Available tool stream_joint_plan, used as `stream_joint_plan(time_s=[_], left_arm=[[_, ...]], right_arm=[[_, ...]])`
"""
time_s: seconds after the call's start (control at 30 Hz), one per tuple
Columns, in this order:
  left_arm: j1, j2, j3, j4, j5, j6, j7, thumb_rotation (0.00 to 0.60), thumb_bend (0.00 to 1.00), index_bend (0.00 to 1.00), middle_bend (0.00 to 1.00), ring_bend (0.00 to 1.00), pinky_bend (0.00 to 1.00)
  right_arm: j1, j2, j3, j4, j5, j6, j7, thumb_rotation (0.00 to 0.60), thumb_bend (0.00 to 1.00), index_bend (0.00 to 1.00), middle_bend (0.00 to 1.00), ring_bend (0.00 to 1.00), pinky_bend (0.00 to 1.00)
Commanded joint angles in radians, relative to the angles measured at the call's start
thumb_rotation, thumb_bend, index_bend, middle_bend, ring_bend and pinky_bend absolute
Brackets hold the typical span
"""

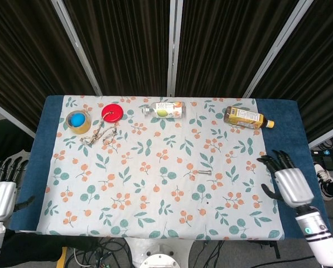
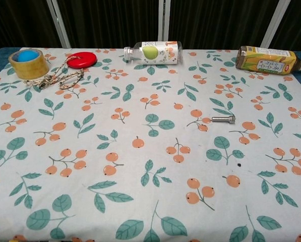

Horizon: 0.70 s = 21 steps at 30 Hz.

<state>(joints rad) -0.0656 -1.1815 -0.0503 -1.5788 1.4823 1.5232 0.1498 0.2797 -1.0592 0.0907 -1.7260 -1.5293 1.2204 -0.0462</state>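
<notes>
The bolt (image 1: 204,173) lay on its side on the flowered cloth (image 1: 155,223), right of the middle, and it was the thing nearest the right hand (image 1: 286,181), though well apart from it. Nothing on the cloth looked handled: the bolt lay free, and neither hand held or touched anything, so whatever work the hands were about was at its very start as far as could be judged. The right hand hung over the blue table edge (image 1: 289,120) at the cloth's right border, empty, its dark fingers (image 1: 275,162) spread apart and pointing toward the far side. The left hand (image 1: 1,192) sat off the table's left edge, also empty; its fingers seemed loosely apart, though that corner showed them poorly. Further off, a yellow-labelled bottle (image 1: 247,118) lay at the far right, a clear bottle (image 1: 165,109) at the far middle, and a red lid (image 1: 112,113), a cord (image 1: 101,134) and a tape roll (image 1: 77,121) at the far left.
</notes>
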Motion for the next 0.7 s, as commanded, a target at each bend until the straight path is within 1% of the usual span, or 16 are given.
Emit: stream_joint_plan(time_s=[0.03, 0.13, 0.2, 0.27, 0.4, 0.57, 0.7], left_arm=[[0.003, -0.003, 0.002, 0.007, -0.004, -0.002, -0.010, 0.600, 0.11, 0.11, 0.05, 0.00, 0.00], [0.005, -0.005, 0.003, 0.018, -0.011, -0.006, -0.027, 0.600, 0.11, 0.11, 0.05, 0.00, 0.00], [0.006, -0.007, 0.003, 0.026, -0.019, -0.012, -0.036, 0.600, 0.11, 0.11, 0.05, 0.00, 0.00], [0.006, -0.008, 0.001, 0.033, -0.024, -0.017, -0.045, 0.600, 0.11, 0.11, 0.05, 0.00, 0.00], [0.001, -0.012, -0.001, 0.048, -0.026, -0.024, -0.063, 0.600, 0.11, 0.11, 0.05, 0.00, 0.00], [-0.003, -0.020, -0.003, 0.069, -0.028, -0.032, -0.082, 0.600, 0.11, 0.11, 0.05, 0.00, 0.00], [-0.003, -0.025, -0.003, 0.082, -0.030, -0.035, -0.096, 0.600, 0.11, 0.11, 0.05, 0.00, 0.00]], right_arm=[[0.136, -0.109, 0.046, 0.022, 0.083, -0.174, -0.113, 0.600, 0.24, 0.28, 0.19, 0.03, 0.05], [0.201, -0.185, 0.067, 0.055, 0.162, -0.262, -0.162, 0.600, 0.24, 0.33, 0.19, 0.03, 0.05], [0.240, -0.233, 0.075, 0.078, 0.207, -0.306, -0.201, 0.600, 0.24, 0.35, 0.19, 0.02, 0.05], [0.267, -0.275, 0.081, 0.100, 0.238, -0.326, -0.234, 0.600, 0.26, 0.36, 0.19, 0.01, 0.04], [0.313, -0.364, 0.089, 0.151, 0.287, -0.335, -0.303, 0.600, 0.28, 0.40, 0.18, 0.00, 0.00], [0.348, -0.446, 0.081, 0.214, 0.329, -0.322, -0.394, 0.600, 0.28, 0.40, 0.17, 0.00, 0.00], [0.366, -0.491, 0.072, 0.255, 0.361, -0.322, -0.437, 0.600, 0.28, 0.41, 0.17, 0.00, 0.00]])
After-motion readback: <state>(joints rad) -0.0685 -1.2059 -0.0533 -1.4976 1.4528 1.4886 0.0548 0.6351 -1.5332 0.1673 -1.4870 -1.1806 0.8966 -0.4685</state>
